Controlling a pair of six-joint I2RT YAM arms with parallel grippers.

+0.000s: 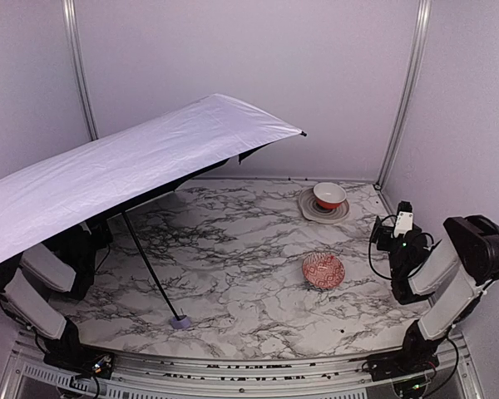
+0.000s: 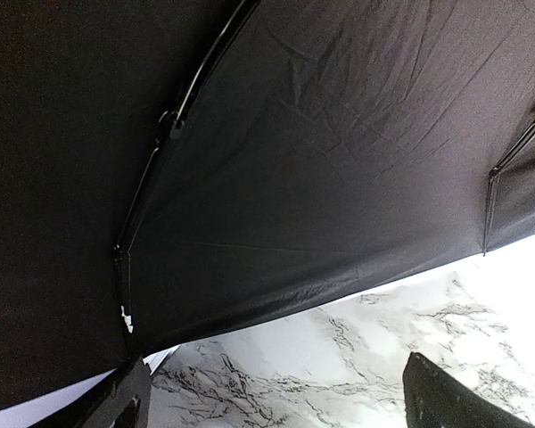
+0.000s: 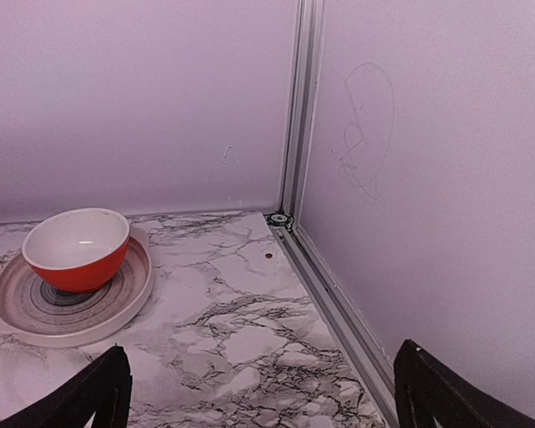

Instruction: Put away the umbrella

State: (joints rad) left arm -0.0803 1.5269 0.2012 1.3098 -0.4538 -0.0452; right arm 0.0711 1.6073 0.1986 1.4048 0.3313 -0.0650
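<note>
The left gripper shows only its two dark fingertips at the bottom corners of its own wrist view. They are spread wide with nothing between them. Just above them hangs the black underside of the umbrella, crossed by its ribs.

From the overhead camera the umbrella stands open and tilted. Its pale lavender canopy covers the 9 to 11 o'clock side of the marble table and hides the left gripper beneath it. The thin black shaft slants down toward 5 o'clock to the small lavender handle, which rests on the table near 7 o'clock.

The right gripper is likewise spread and empty. It sits by the table's 3 o'clock edge and faces the far right corner. Ahead of it, at 1 o'clock, a red bowl with a white inside stands on a striped plate. A red patterned bowl sits alone toward 4 o'clock, well apart from the umbrella.
</note>
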